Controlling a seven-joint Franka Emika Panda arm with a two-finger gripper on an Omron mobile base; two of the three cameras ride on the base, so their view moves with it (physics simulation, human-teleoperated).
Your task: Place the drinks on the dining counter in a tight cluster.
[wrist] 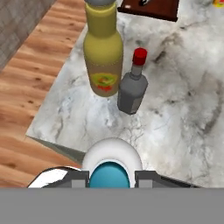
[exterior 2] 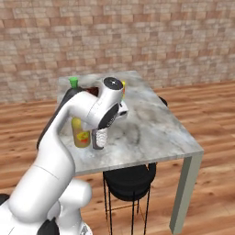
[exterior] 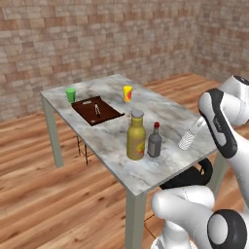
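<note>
Three drinks were in play on the marble bench (exterior: 165, 114), with a green cup (exterior: 71, 94) at its far left corner, a dark brown tray (exterior: 97, 111) carrying a small metal utensil (exterior: 97, 109) beside it, and a yellow cup (exterior: 127, 93) further right. Near the front edge the tall yellow bottle (exterior: 136, 135) stood upright, the dark grey bottle with red cap (exterior: 154, 141) just beside it on its right. Further right, the small clear bottle (exterior: 190, 135) hung tilted over the bench, apart from the pair, its blue cap (wrist: 109, 175) clamped between the fingers of the tool (wrist: 109, 178). A black stool (exterior 2: 129, 181) stood under the bench.
</note>
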